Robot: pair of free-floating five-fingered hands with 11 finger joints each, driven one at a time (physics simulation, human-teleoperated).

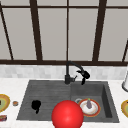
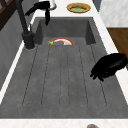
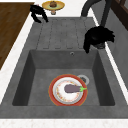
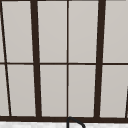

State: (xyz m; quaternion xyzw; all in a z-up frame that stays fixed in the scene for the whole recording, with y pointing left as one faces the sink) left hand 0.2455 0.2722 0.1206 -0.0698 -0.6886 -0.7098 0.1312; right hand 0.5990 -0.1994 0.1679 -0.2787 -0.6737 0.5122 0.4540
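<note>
My left hand (image 1: 36, 105) hovers over the ribbed drainboard (image 1: 47, 96) on the sink's left side, near its front edge, fingers relaxed and pointing down, holding nothing. It appears again in the left side view as the left hand (image 2: 110, 65) and in the right side view as the left hand (image 3: 37, 12). My right hand (image 1: 84, 74) hangs by the tip of the black faucet (image 1: 67, 75), fingers loose and drooping; I also see the lever beside the faucet base. In the basin lies a red-rimmed plate (image 3: 58, 98) with a purple eggplant (image 3: 72, 88) on it.
A big red ball (image 1: 67, 114) covers the sink's front edge in the front view. Yellow-green plates sit on the counter at the left (image 1: 3, 102) and right (image 1: 125, 107). A white object (image 1: 125, 83) stands at the back right. A window fills the wall behind.
</note>
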